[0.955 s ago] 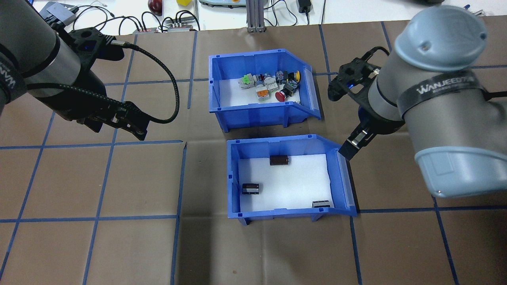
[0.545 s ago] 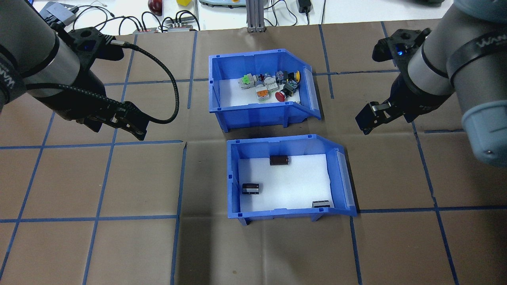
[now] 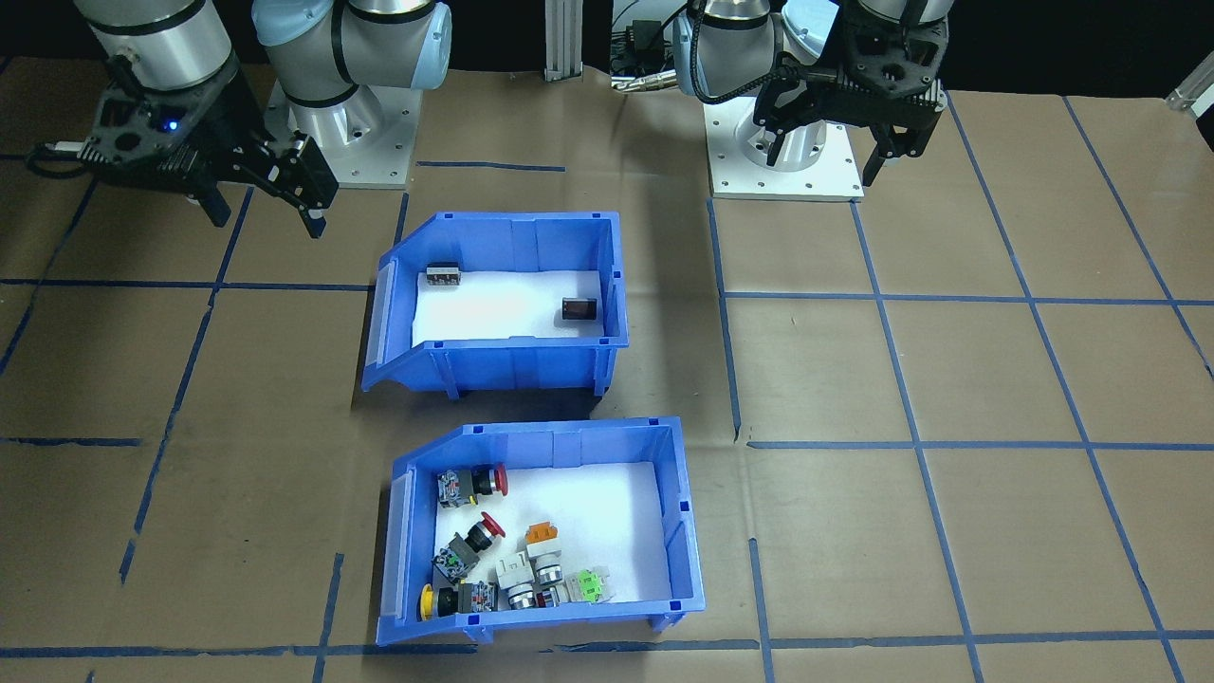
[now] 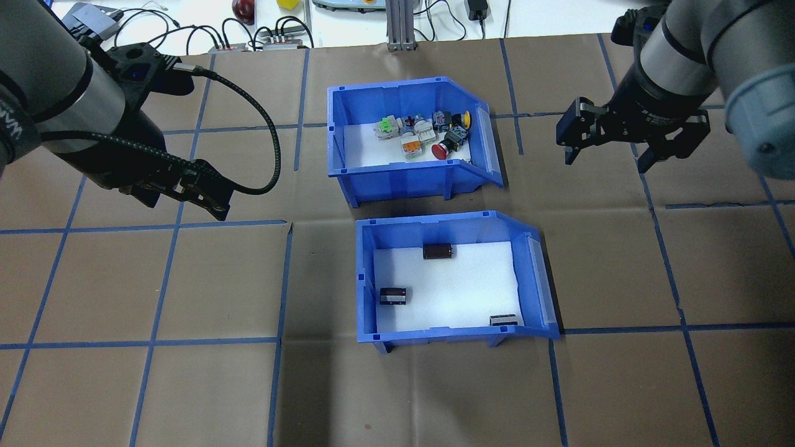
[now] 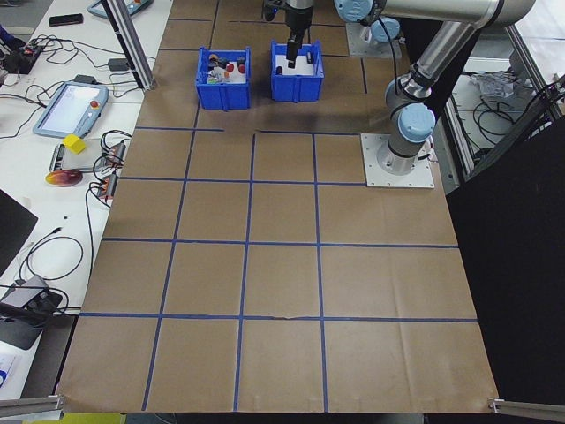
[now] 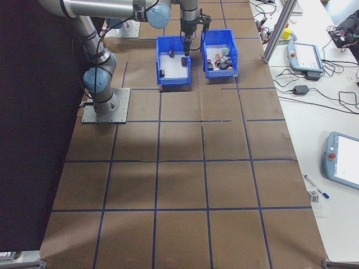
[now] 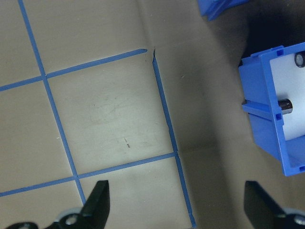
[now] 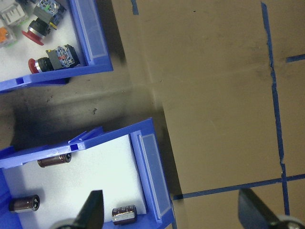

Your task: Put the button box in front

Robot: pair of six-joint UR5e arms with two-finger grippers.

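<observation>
My right wrist view alone catches the button box (image 8: 57, 67) upper left; my right end effector (image 4: 610, 158) hovers spread, left end effector (image 7: 181, 205) spread too.

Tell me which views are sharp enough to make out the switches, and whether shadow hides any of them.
Front-facing view: the button box is sharp and evenly lit, switch colours plain. Overhead view: equally clear. Right wrist view: sharp, with dark shadow on the paper between the bins. Both side views: bins too small for detail.
</observation>
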